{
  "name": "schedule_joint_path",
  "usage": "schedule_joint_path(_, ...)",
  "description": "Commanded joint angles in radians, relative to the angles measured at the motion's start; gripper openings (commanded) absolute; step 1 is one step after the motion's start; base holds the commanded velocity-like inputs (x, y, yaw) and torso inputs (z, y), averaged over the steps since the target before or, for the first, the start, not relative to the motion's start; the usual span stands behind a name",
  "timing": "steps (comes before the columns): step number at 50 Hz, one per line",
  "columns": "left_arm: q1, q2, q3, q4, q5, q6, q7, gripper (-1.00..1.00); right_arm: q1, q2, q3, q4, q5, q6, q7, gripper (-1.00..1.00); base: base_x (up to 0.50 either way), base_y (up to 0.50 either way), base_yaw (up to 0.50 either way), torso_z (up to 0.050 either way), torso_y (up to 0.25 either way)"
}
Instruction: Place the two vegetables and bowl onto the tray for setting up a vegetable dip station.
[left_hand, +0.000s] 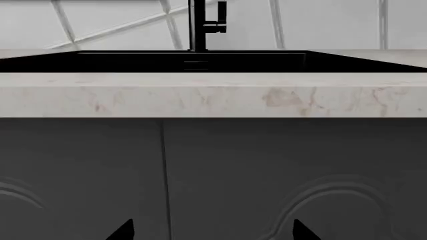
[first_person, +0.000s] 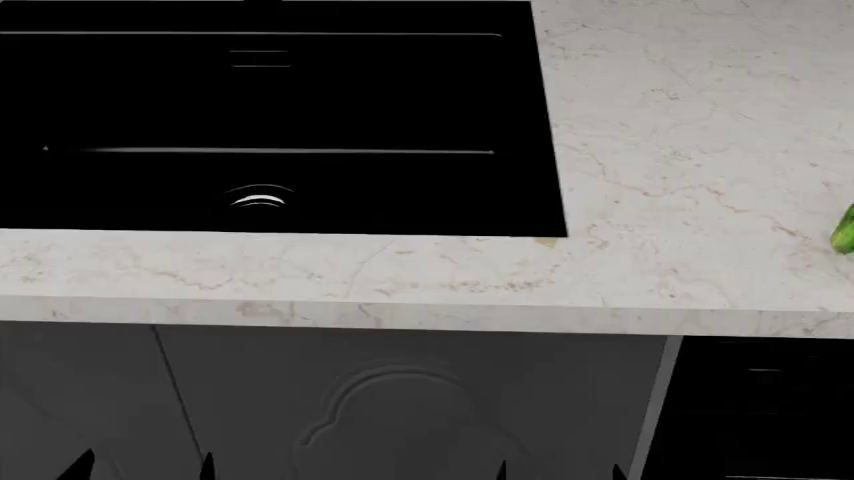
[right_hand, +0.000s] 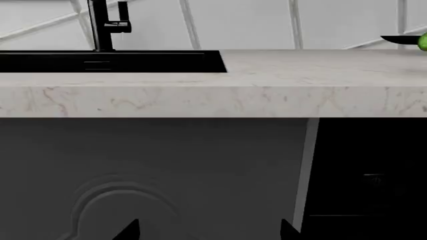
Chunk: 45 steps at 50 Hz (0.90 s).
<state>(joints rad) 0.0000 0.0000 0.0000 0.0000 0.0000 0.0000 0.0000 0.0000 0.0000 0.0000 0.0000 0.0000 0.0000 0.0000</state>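
Going L to R: our left claw (first_person: 140, 465) and right claw (first_person: 558, 468) hang wide, empty, below the table (first_person: 667, 150) lip, so raising blind could clip that edge. Sink (first_person: 267, 110) at 11 o'clock; cucumber (first_person: 843, 228) at 3, barely in frame; tray (right_hand: 401, 40) beside it; carrot, bowl unseen. Open room at 1.

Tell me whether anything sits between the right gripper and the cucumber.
Yes: the right gripper hangs below the counter, facing the cabinet front, with the counter's front edge above it. The cucumber lies on top, far right, mostly out of frame. Nothing else shows on the counter between them.
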Motion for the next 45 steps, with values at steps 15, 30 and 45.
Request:
schedule_joint_path(15,-0.004,-0.054,0.071,-0.020,-0.049,0.040,-0.060,1.00,0.002,0.051,-0.060,0.010,0.069,-0.021,0.056,1.00,0.00,0.00,0.00,0.000,0.000)
schedule_joint_path(30,0.009,-0.077,0.086,0.012,-0.093,0.028,-0.077,1.00,0.001,0.071,-0.076,0.011,0.127,-0.032,0.060,1.00,0.00,-0.43,0.00,0.000,0.000)
schedule_joint_path(45,0.001,-0.092,0.104,-0.008,-0.105,0.042,-0.098,1.00,0.002,0.084,-0.088,0.014,0.148,-0.039,0.089,1.00,0.00,-0.50,0.00,0.000,0.000)
